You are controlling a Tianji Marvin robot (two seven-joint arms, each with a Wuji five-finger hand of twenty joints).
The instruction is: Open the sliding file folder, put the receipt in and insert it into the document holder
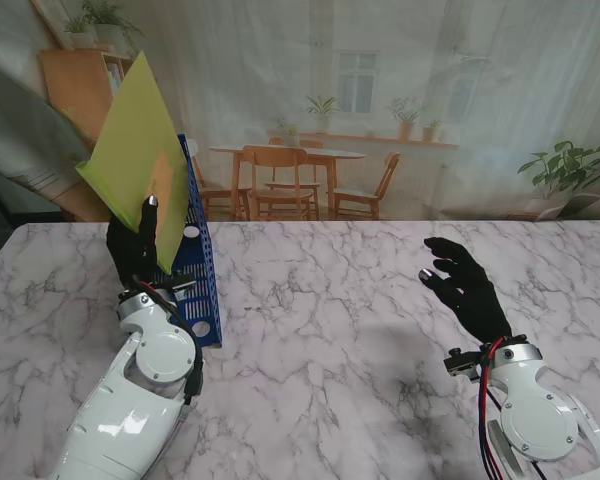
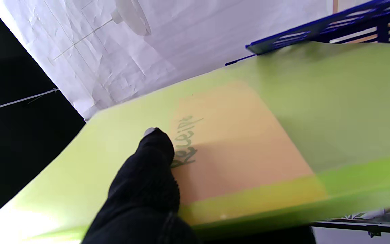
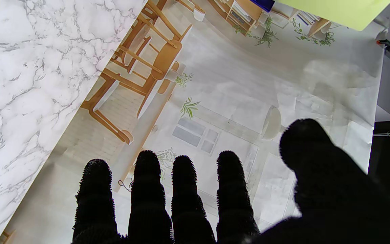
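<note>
- The translucent lime-green plastic sliding file folder (image 1: 138, 140) is in my left hand (image 1: 135, 248), lifted off the table and tilted, its lower corner at the top of the blue perforated plastic document holder (image 1: 202, 275) that stands upright just beside my left wrist.
- Through the folder's cover I see a pale orange paper sheet (image 2: 235, 145) with "Receipt" handwritten on it, so I judge the receipt is already inside and the loading step is done.
- A darker green strip (image 2: 317, 196) runs along one edge of the folder; I take it for the slide bar, but I cannot tell whether it is fully seated.
- What is left, as I read it, is the insertion: the folder is at the holder's top rim, not down in a slot.
- My left hand grips the folder, thumb (image 2: 156, 142) pressed on the cover just beside the handwriting; the other fingers are behind the folder and hidden.
- My right hand (image 1: 467, 287) is well apart from the holder, raised over the white marble-patterned table top (image 1: 330, 330), fingers (image 3: 185, 183) spread and holding nothing.
- Hidden or unclear: the holder's slots are mostly masked by the folder and my arm, so I cannot tell which compartment the corner is lined up with, nor whether it touches the rim.
- The holder's near end is cut off behind my left forearm.
</note>
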